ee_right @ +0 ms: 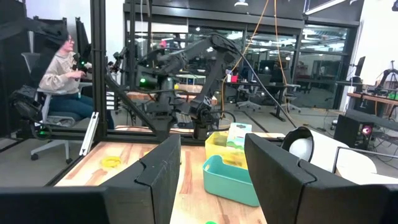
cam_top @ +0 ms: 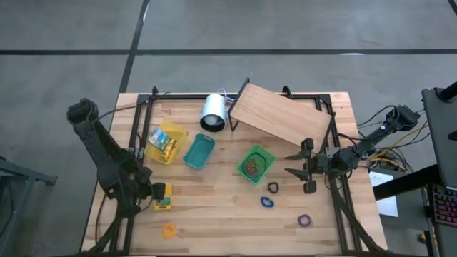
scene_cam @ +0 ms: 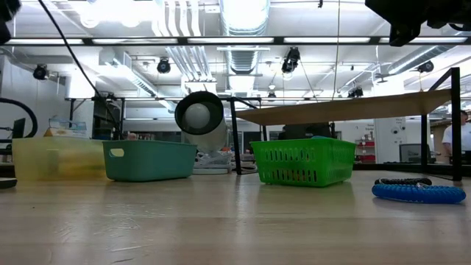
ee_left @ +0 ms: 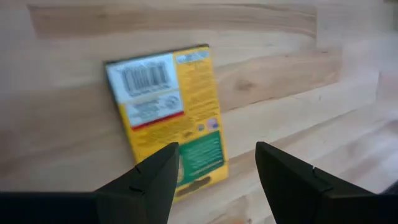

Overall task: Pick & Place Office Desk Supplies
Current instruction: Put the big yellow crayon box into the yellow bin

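The light wooden slatted table (cam_top: pixel 214 207) carries everything, and the landmark here is the green plastic mesh basket (cam_top: pixel 255 163) holding small mixed bits near its middle. Behind the basket stands the slanted wooden board (cam_top: pixel 280 116) on its black frame, with the big white cylinder (cam_top: pixel 212 112) lying beside the board's low end. To the left of the basket sits the teal plastic tub (cam_top: pixel 198 151), and further left the translucent yellow plastic bin (cam_top: pixel 166 142) with packets standing in it.

The left gripper (cam_top: pixel 151 191) hangs far to the basket's left, low over the flat yellow cardboard box (ee_left: pixel 166 112) with a barcode label and green panel; its fingers (ee_left: pixel 149 180) are spread apart and hold nothing. The box lies flat on the wood, so a pinch from above could slide off its broad faces or skate it along the table (a grip across the narrow edges looks safer).

The right gripper (cam_top: pixel 308 165) waits just right of the basket, jaws apart and empty.

In front of the basket lie a dark rubber loop (cam_top: pixel 273 188), a blue one (cam_top: pixel 267 202), a purple one (cam_top: pixel 305 220), and well to the left an orange one (cam_top: pixel 168 230). These thin loops could slip under fingertips or snap away when pinched
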Robot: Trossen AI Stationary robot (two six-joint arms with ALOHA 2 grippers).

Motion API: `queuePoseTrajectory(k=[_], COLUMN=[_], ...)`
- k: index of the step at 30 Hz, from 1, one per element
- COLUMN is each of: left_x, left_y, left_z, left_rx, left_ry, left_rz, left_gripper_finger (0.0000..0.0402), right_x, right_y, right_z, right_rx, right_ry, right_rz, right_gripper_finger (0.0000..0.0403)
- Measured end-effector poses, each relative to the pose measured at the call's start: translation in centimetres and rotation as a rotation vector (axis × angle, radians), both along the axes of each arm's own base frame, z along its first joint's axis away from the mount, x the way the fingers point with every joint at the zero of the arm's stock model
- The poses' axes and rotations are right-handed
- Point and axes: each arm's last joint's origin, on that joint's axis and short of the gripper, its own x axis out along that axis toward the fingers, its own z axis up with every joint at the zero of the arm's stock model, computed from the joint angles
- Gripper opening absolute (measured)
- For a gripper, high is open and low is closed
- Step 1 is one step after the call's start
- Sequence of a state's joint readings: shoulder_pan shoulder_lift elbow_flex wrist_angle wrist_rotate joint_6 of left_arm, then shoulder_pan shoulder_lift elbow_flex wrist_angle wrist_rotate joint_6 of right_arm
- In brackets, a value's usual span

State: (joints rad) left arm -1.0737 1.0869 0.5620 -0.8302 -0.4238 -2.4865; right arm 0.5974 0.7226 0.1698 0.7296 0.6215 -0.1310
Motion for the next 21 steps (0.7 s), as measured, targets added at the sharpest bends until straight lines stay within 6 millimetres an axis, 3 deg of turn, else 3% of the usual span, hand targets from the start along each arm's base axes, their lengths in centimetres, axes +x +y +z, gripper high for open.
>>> queuePoseTrajectory(k=[11, 21], left_x=[-1.6, -1.6], left_y=[2.8, 4.0], left_z=[1.3, 0.9], left_rx=[-0.103, 0.181], left_ry=[-0.099, -0.228], left_rz=[-0.170, -0.248], left_gripper_finger=[0.0218, 0.0218], right_x=[0.0, 0.0], right_y=[0.0, 0.0], right_z=[0.0, 0.0], right_rx=[0.000, 0.000], right_ry=[0.000, 0.000], right_rz=[0.000, 0.000], right_gripper_finger=[0.0178, 0.0178])
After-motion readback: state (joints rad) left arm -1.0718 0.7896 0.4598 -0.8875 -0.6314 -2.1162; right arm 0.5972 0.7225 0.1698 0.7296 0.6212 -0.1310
